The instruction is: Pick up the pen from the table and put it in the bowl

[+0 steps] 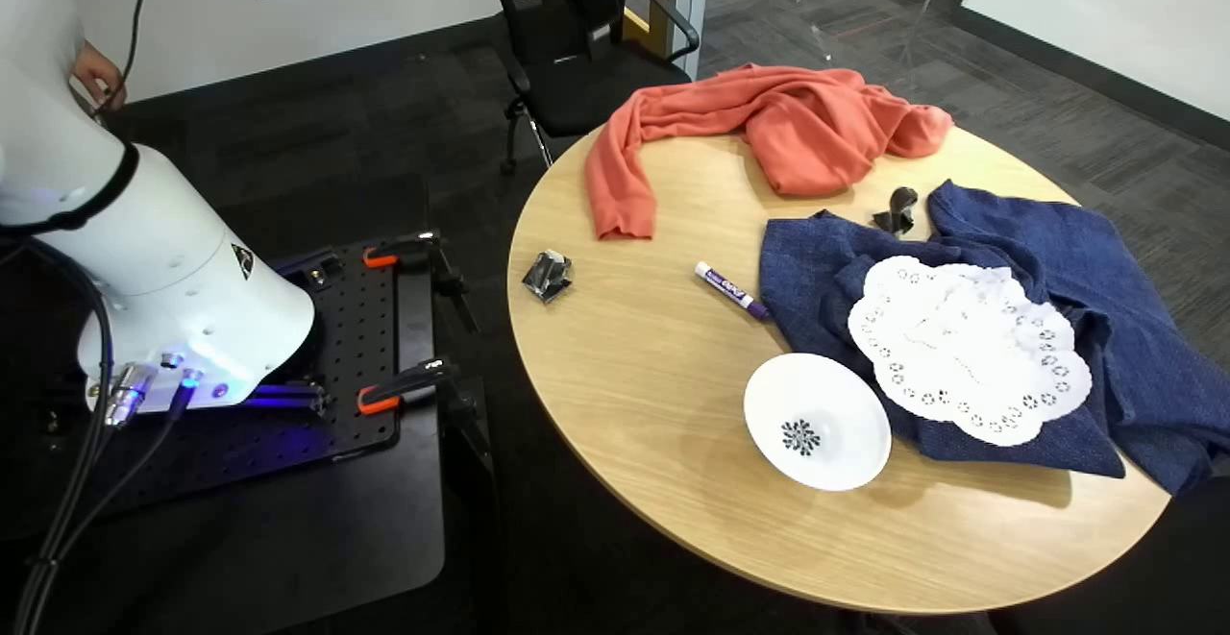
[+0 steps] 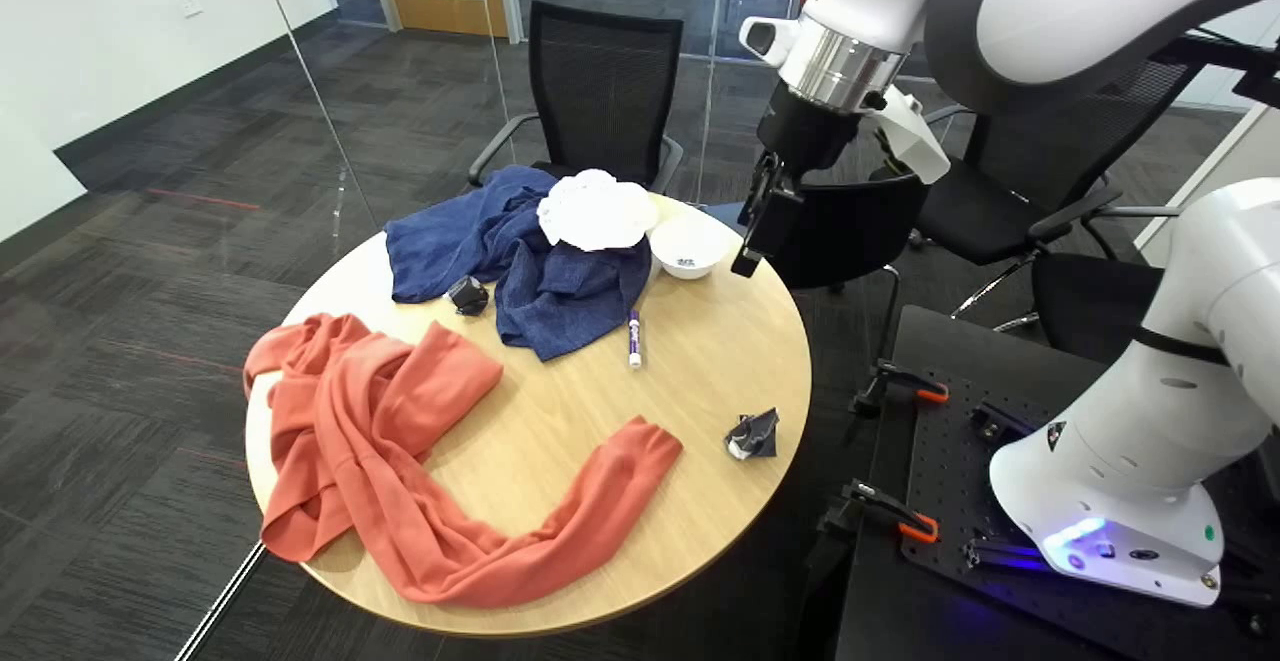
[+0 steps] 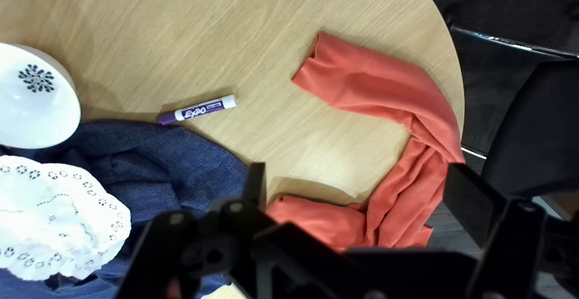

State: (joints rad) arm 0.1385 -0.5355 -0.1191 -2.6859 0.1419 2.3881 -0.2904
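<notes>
1. desk (image 1: 625, 395): uncropped in both exterior views, wrist view chops it
2. bowl (image 1: 841, 424): same deal
3. fingers (image 3: 475, 204): spread wide apart in wrist view
4. pen (image 3: 196, 110): on the desk, just beside the denim (image 2: 520, 261), Expo label reads clearest in wrist view

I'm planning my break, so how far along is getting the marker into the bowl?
Done: nothing visible yet; the purple Expo marker lies on the round wooden table. In hand: nothing; the fingers stand apart, empty. Left: everything, grasping the marker and placing it in the white bowl, where only a dark floral motif shows.
</notes>
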